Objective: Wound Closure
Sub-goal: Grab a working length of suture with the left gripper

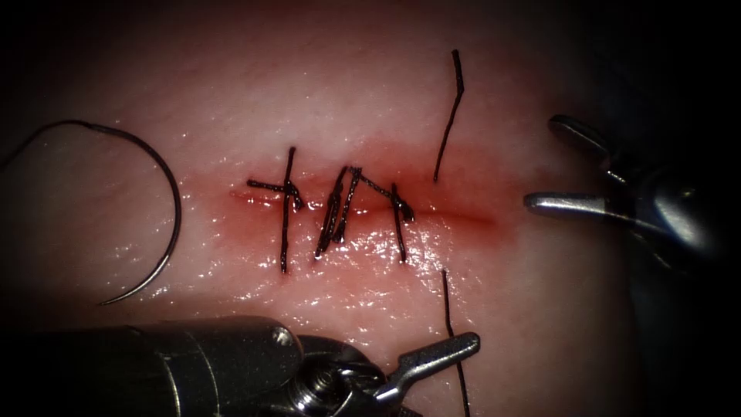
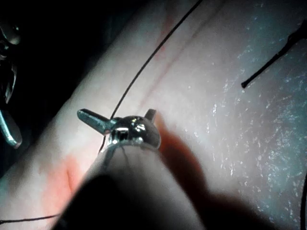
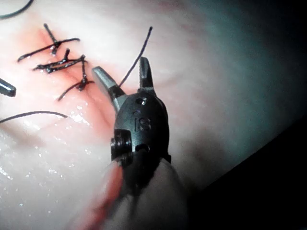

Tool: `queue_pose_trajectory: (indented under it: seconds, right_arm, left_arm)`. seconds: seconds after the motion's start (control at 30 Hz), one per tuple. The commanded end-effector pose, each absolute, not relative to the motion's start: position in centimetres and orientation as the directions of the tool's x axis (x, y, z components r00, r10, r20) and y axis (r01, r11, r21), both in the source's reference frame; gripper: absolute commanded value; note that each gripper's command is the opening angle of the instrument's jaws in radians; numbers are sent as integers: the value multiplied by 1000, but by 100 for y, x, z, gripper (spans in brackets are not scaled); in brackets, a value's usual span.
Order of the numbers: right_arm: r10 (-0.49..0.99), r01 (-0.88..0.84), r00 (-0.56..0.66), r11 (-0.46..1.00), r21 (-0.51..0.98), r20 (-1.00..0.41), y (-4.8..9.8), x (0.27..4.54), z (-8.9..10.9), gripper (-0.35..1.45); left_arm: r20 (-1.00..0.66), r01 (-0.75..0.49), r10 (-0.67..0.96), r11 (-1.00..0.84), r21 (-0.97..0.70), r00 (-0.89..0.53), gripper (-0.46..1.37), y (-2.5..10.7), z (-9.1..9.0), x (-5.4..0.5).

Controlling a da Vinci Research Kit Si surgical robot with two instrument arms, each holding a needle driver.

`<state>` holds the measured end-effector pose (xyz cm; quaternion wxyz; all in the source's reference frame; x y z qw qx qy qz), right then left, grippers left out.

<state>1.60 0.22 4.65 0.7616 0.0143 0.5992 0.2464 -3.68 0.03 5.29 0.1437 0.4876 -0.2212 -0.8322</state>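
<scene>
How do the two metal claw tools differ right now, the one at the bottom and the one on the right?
The left tool comes in low, below the cut, with thread crossing at its jaws; whether it grips is unclear. The right tool sits at the cut's right end, jaws spread open, holding nothing. Neither holds the needle, which lies free on the tissue, left of the cut.

You are at a surgical training lab bench, a slab of pale tissue [image 1: 370,93] with a stitched cut [image 1: 363,207], a curved needle [image 1: 158,224] lying loose, dark thread [image 1: 448,116], steel end effectors [image 1: 575,166] under endoscope light
</scene>
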Motion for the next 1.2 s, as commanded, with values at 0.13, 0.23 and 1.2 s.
queue_pose_trajectory:
  seconds: [0.13,0.23,1.2]
  right_arm:
    - [391,-356,160,879,316,-906,21,161,467,80]
    - [390,-356,160,880,315,-907,19,161,468,80]
    - [385,-348,167,884,311,-908,11,160,470,80]
  left_arm:
    - [-759,34,-478,-855,518,-443,90,-7,531,-382]
    - [-761,41,-490,-851,524,-426,86,-14,532,-394]
    - [-778,88,-505,-855,512,-375,-35,-18,540,-403]
